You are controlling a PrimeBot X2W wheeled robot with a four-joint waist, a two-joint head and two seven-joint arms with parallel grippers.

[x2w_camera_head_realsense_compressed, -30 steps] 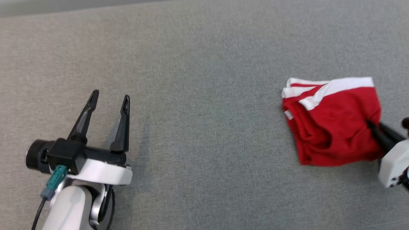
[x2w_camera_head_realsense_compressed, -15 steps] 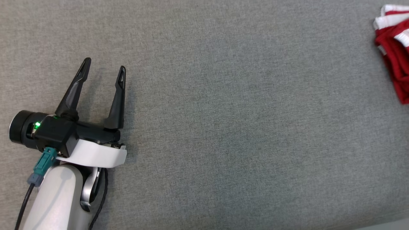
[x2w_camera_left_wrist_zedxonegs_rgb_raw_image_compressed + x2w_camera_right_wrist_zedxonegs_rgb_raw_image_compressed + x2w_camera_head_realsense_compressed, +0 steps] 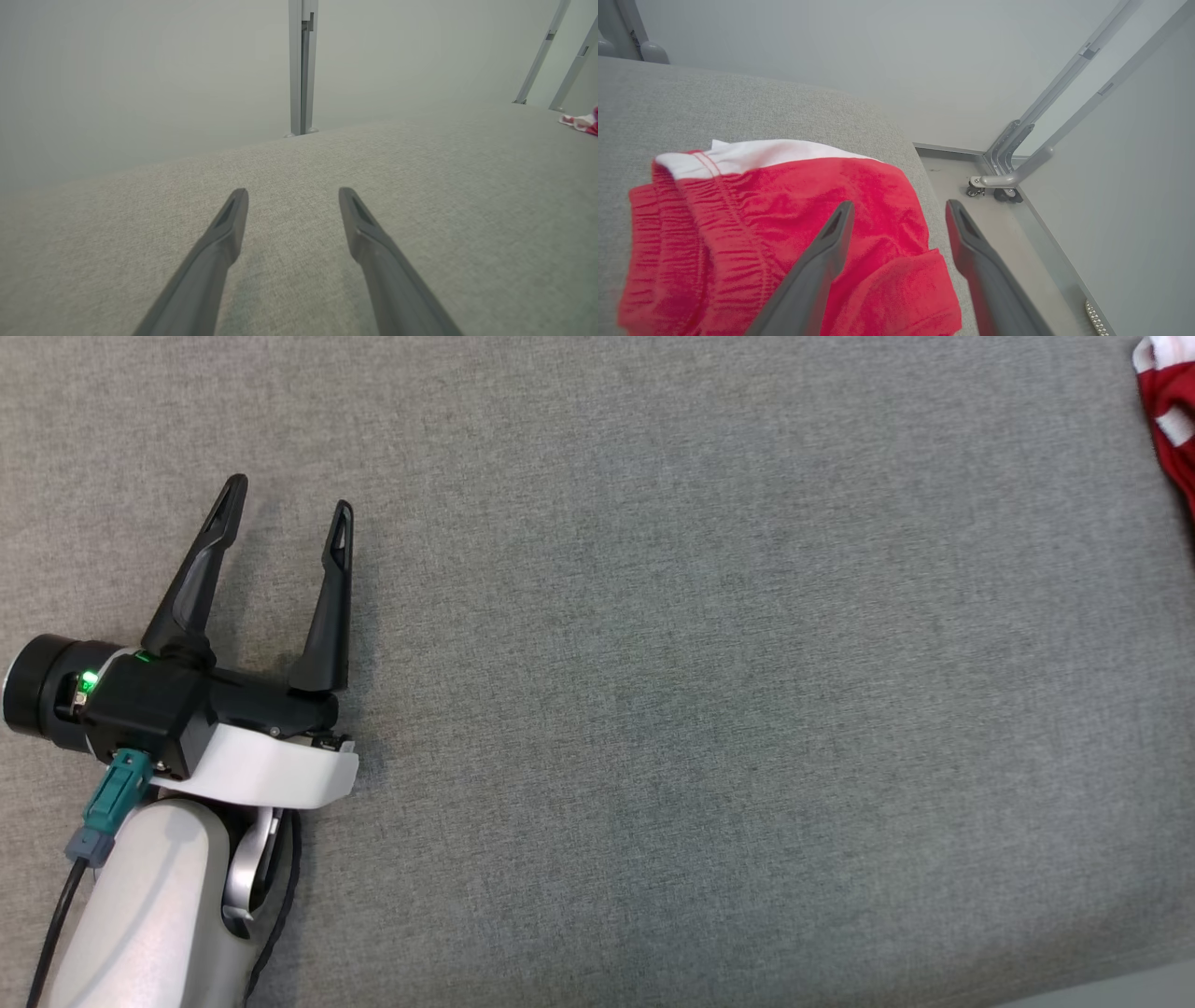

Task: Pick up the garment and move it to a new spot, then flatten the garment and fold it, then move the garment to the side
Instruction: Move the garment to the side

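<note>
Far right, the garment (image 3: 1176, 457) is cut off. Left gripper (image 3: 288, 497) gapes over grey cloth (image 3: 653, 709), right gripper over the garment, pale wall (image 3: 140, 70) behind.

Left tool (image 3: 287, 504): low over worktop (image 3: 653, 709), toward its left side. Fingers (image 3: 322, 607) long, dark, pointing away from robot, leaning slightly right. Jaws spread wide, nothing between them. Black wrist block behind fingers, green light lit on it, white collar beneath. Pale left forearm (image 3: 149, 905) runs down to bottom left, dark cable (image 3: 56, 933) alongside. Right tool (image 3: 900, 206): angled down at worktop's right edge, jaws apart, gap between tips empty.
</note>
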